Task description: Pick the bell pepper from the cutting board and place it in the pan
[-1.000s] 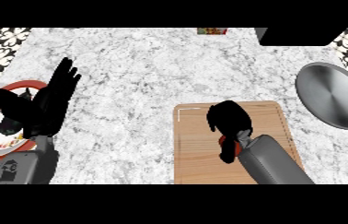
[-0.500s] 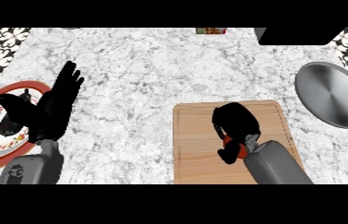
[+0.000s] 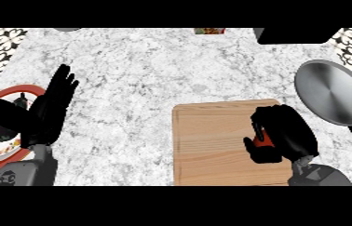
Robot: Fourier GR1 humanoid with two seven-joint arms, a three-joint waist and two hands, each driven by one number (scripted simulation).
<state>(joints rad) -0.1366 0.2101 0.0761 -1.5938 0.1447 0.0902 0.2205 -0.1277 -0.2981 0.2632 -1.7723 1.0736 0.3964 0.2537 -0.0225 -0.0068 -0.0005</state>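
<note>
A wooden cutting board (image 3: 210,146) lies at the lower middle of the marble counter. My right hand (image 3: 283,133) is over the board's right part, fingers curled round a red bell pepper (image 3: 262,139), of which only a small red patch shows. The grey pan (image 3: 328,92) sits at the right edge, just right of the board and apart from the hand. My left hand (image 3: 50,108) rests open at the left, fingers up.
A red-rimmed plate (image 3: 18,91) lies at the left edge, partly behind my left hand. A dark object (image 3: 292,35) sits at the back right, and a small item (image 3: 209,31) at the back edge.
My right hand has shifted to the right across the cutting board, toward the pan, still curled round the pepper. My left hand has drifted slightly.
</note>
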